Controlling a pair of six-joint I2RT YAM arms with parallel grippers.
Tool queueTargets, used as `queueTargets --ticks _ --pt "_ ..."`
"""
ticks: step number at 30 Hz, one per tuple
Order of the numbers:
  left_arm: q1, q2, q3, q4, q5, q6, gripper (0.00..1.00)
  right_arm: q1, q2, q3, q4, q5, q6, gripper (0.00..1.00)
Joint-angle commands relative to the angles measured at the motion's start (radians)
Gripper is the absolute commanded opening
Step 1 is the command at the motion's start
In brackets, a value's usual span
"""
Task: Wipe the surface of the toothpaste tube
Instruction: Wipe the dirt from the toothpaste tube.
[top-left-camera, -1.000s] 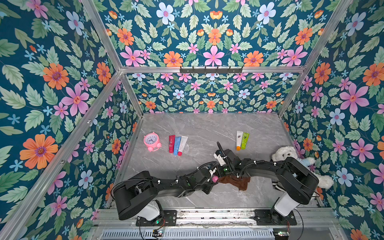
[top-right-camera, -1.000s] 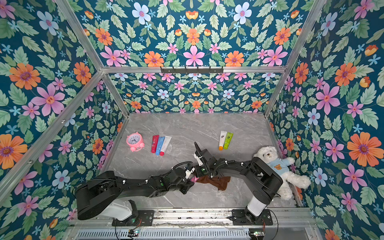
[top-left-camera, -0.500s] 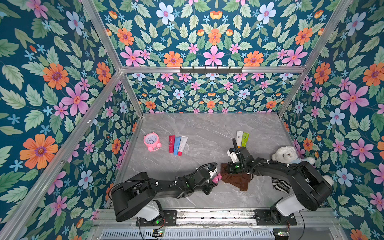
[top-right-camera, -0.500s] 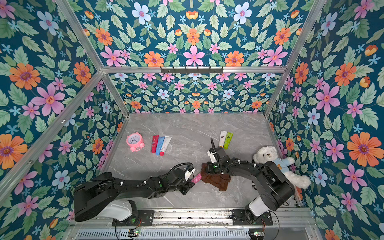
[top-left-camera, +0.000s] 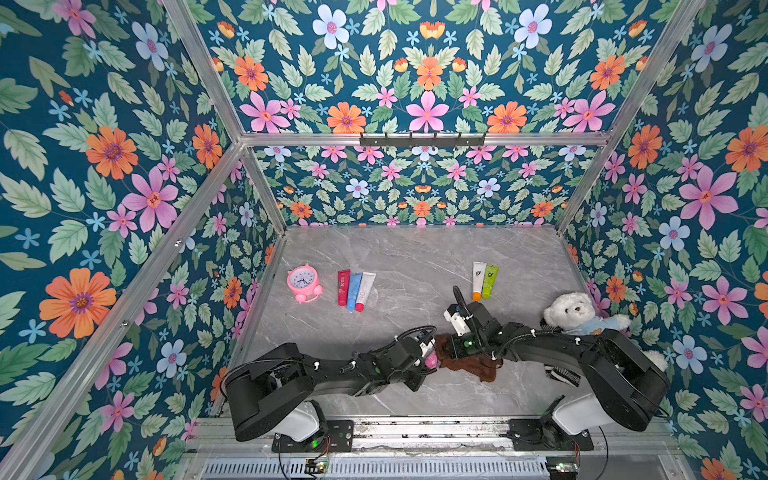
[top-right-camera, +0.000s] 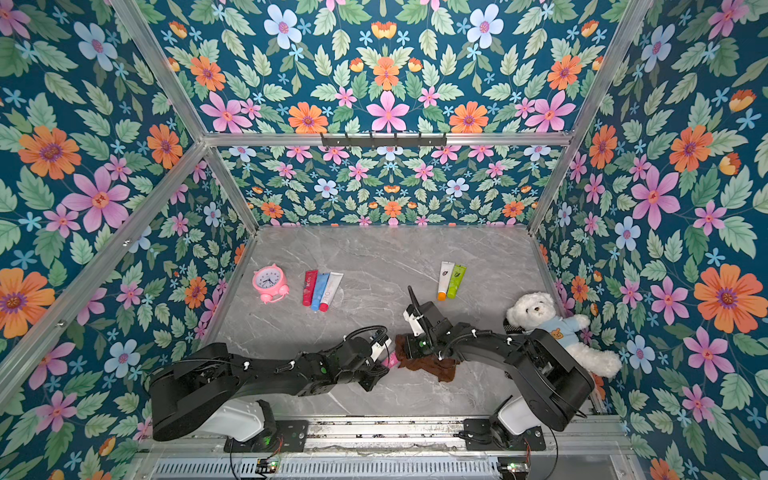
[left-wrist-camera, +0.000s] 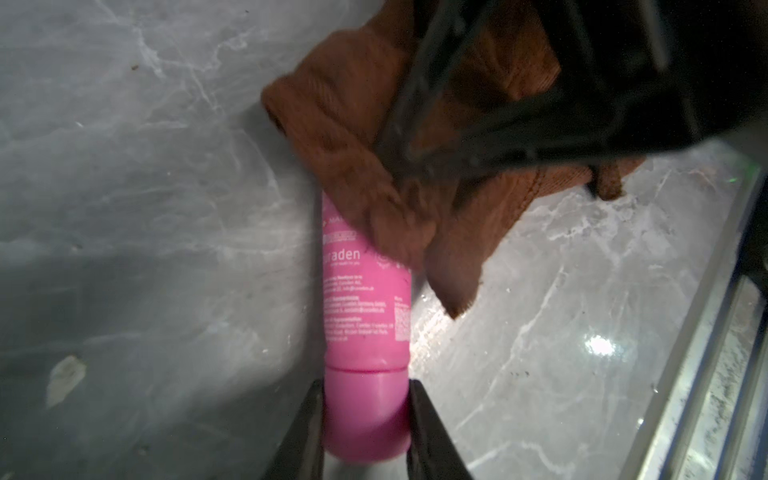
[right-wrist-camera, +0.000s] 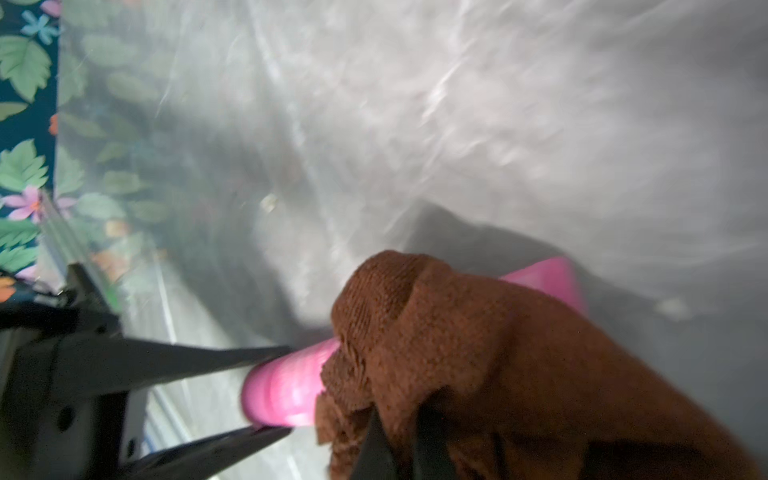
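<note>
The left gripper (left-wrist-camera: 365, 415) pinches the pink toothpaste tube (left-wrist-camera: 365, 299) by its cap. The right gripper (right-wrist-camera: 401, 440), clamped on a brown cloth (left-wrist-camera: 353, 137), should stroke lengthwise, lightly.

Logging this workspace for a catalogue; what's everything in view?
table: one, grey marble, underneath everything
toothpaste tube: one, pink, near table's front
cloth: one, brown, draped over toothpaste tube
row of tubes: three, red, blue, white, mid-table
alarm clock: one, pink, beside row of tubes
teddy bear: one, white, at table's edge
pair of tubes: two, white, green, farther back
left end effector: one, black, shut on toothpaste tube's cap
right end effector: one, black, shut on cloth
</note>
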Motion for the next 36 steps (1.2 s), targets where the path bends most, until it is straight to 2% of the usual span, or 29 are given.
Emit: queueTargets --ticks 1,4,8,10,16,19,26,36 --pt "0.002 0.007 0.007 0.004 -0.061 -0.013 0.00 0.048 0.004 -0.010 -0.040 -0.086 0.067 0.00" --pt "0.002 -0.004 0.000 0.004 -0.069 -0.018 0.00 0.041 0.017 -0.022 -0.055 -0.043 0.073 0.00" --pt "0.002 -0.024 -0.014 0.006 -0.078 -0.023 0.00 -0.082 0.029 -0.052 -0.061 -0.015 0.051 0.00" --pt "0.002 -0.032 -0.019 0.010 -0.079 -0.023 0.00 -0.120 0.021 -0.042 -0.099 0.037 0.030 0.00" --pt "0.002 -0.030 -0.019 0.013 -0.074 -0.021 0.00 -0.176 -0.009 -0.008 -0.157 0.091 -0.004 0.00" --pt "0.002 -0.030 -0.019 0.013 -0.072 -0.022 0.00 -0.181 -0.040 0.000 -0.174 0.090 -0.012 0.00" --pt "0.001 -0.001 -0.001 0.011 -0.055 -0.012 0.00 -0.174 -0.100 0.026 -0.122 -0.011 -0.032 0.00" --pt "-0.003 -0.012 -0.005 0.008 -0.062 -0.013 0.00 -0.110 0.083 0.132 -0.130 -0.008 -0.086 0.00"
